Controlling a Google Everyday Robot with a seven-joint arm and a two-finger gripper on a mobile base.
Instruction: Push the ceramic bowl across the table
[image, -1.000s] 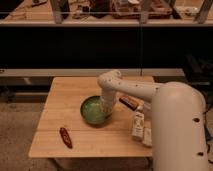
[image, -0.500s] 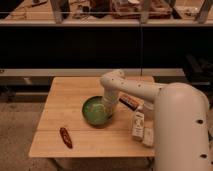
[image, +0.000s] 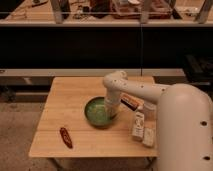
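**Bowl slid right along with the arm**

The ceramic bowl (image: 98, 111) sat near the middle of the table (image: 75, 92), a little towards the near edge, its pale green inside turned up. The gripper (image: 111, 109) was down at the bowl's right rim, touching it or reaching just inside; which, I could not tell. Over the last second the bowl had slid a little to the right, while the arm's elbow had crept slightly to the right and settled lower. To my eye that meant contact had been made and the bowl was already being moved, with most of the travel left ahead.

A small red object (image: 65, 137), perhaps a chilli, lay near the left front corner, well apart from the bowl. To the right of the bowl, beside the arm, lay an orange-and-white packet (image: 131, 101) and two pale packets (image: 138, 125) close to the near edge.

The tabletop was light wooden planks, standing on a speckled floor. Behind it ran a dark counter front with a pale ledge, and cluttered shelves (image: 130, 7) above.
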